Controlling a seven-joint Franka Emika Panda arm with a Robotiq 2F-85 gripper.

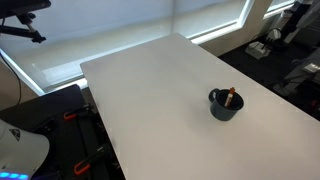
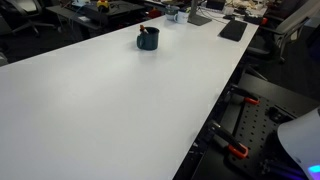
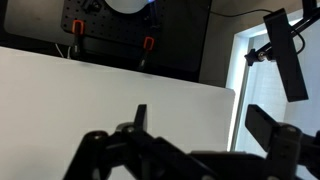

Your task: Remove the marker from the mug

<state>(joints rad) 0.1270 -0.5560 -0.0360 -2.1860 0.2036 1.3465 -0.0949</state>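
Note:
The dark blue-black mug [image 1: 225, 105] stands upright on the white table [image 1: 150, 90], toward one end; it also shows far off in an exterior view [image 2: 148, 40]. The orange-red marker [image 1: 231, 96] stands tilted inside the mug, its top above the rim [image 2: 146, 31]. My gripper [image 3: 205, 125] shows only in the wrist view: two dark fingers spread wide apart, open and empty, above bare white table. The mug and the marker are out of the wrist view, and the gripper is out of both exterior views.
Black frames with orange clamps [image 2: 235, 150] stand beside the table's long edge and show in the wrist view [image 3: 147, 45]. Bright window blinds [image 1: 120, 25] run behind the table. A keyboard [image 2: 233, 30] and desk clutter lie beyond the mug.

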